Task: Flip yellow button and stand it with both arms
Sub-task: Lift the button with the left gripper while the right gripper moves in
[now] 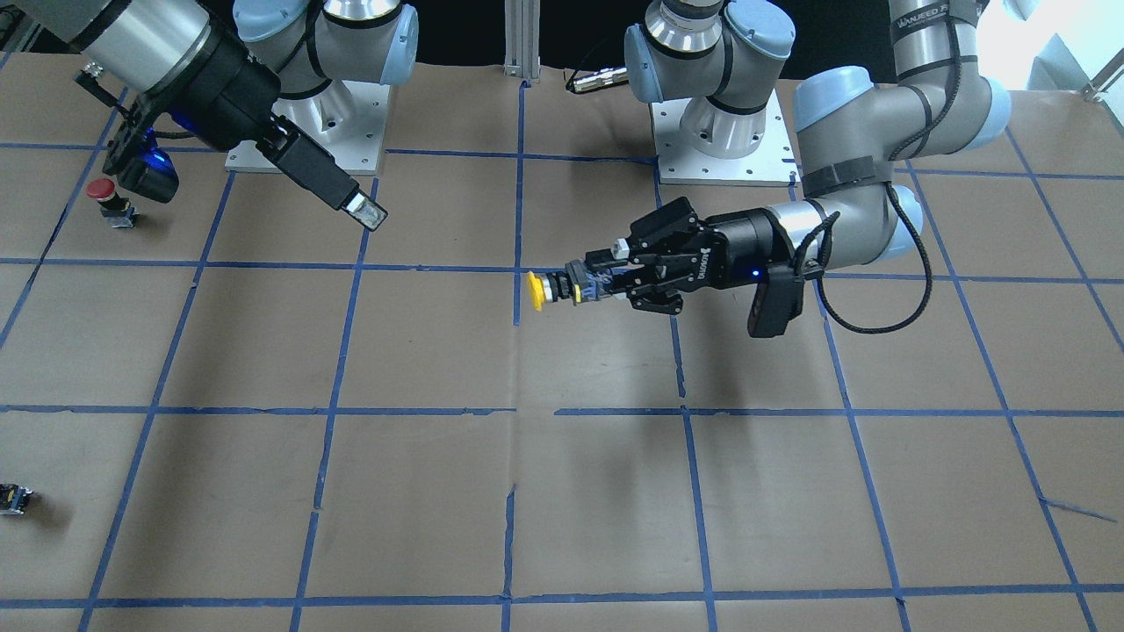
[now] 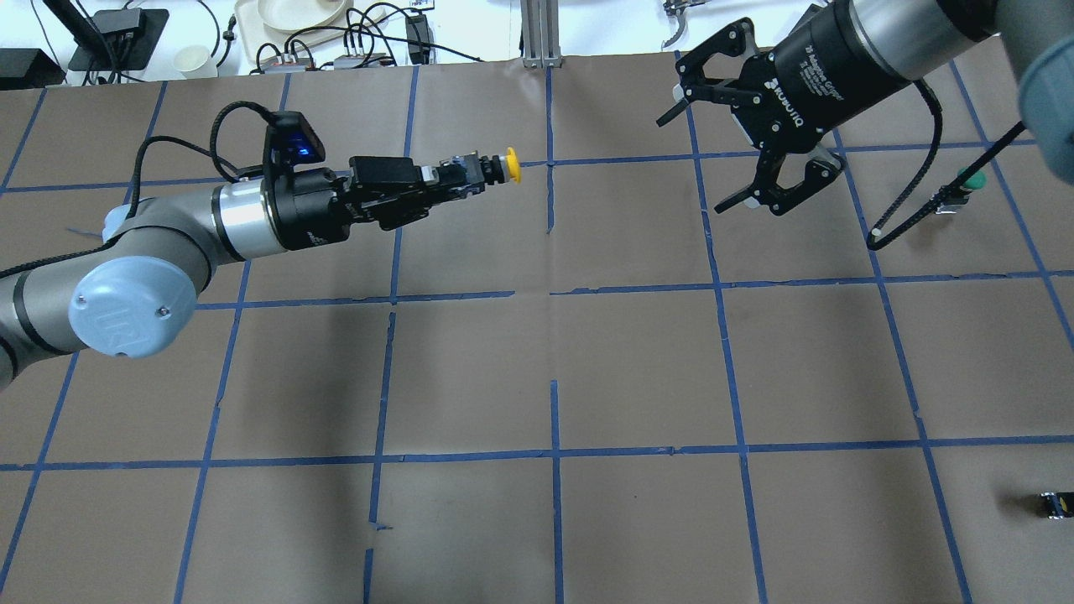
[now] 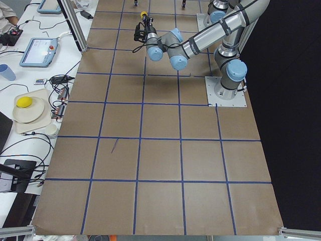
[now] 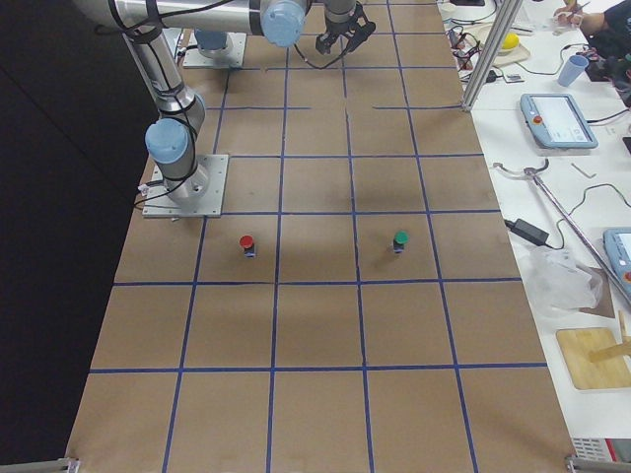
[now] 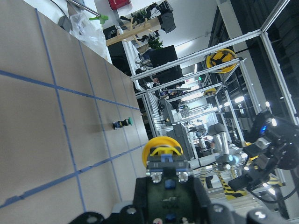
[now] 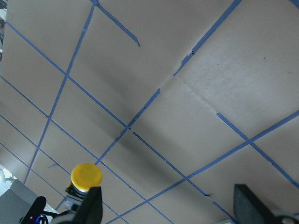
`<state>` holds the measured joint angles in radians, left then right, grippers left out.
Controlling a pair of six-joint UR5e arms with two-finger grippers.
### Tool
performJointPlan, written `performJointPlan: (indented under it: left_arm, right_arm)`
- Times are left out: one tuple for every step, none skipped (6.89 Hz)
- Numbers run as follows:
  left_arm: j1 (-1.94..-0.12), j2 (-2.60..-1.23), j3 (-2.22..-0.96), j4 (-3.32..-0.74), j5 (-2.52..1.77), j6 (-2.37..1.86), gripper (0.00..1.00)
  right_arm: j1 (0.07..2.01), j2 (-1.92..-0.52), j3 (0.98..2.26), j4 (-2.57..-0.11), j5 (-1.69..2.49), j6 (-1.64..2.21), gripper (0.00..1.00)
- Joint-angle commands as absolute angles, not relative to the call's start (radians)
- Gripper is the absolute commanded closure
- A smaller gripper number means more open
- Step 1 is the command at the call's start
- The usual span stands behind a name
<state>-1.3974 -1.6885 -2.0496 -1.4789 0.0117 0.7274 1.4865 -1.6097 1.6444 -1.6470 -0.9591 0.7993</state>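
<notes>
My left gripper [image 2: 463,174] is shut on the black-and-grey body of the yellow button [image 2: 506,166]. It holds the button level above the table, the yellow cap pointing toward the table's middle line. The front view shows the same grip [image 1: 597,283] with the cap [image 1: 536,291] at the tip. In the left wrist view the cap [image 5: 162,148] sits just past the fingers. My right gripper [image 2: 695,164] is open and empty, raised, well apart to the button's right. In the right wrist view the button [image 6: 86,175] shows beside one finger [image 6: 92,207].
A red-capped button [image 1: 105,195] stands near the right arm's base. A green-capped button [image 2: 972,180] stands on the table's right part. In the top view only the red-capped button's body shows, at the right edge. Brown paper with blue tape lines covers the table [image 2: 638,369].
</notes>
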Motion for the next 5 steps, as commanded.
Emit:
performJointPlan:
  left_arm:
    - [-1.505,-1.686,-2.033,-1.46,-0.04,0.695,0.91]
    - [-1.528,-1.689,-2.013,-1.459,-0.041,0.695,0.91]
    - [-1.543,-1.69,-2.005,-1.447,-0.044,0.695,0.91]
    - [-1.545,-1.69,-2.002,-1.442,-0.07,0.695,0.91]
    - [-1.545,-1.684,-2.0,-1.443,-0.074,0.693,0.9]
  right_arm:
    - [1.55,-1.577,1.643,-1.726,-0.937,0.868,0.0]
    - [1.563,-1.562,1.637,-1.779,-0.84,0.918,0.0]
    - [1.566,-1.552,1.637,-1.857,-0.832,1.005,0.0]
    - [1.568,-1.554,1.647,-1.858,-0.83,1.014,0.0]
    - [1.568,-1.554,1.655,-1.849,-0.834,1.014,0.0]
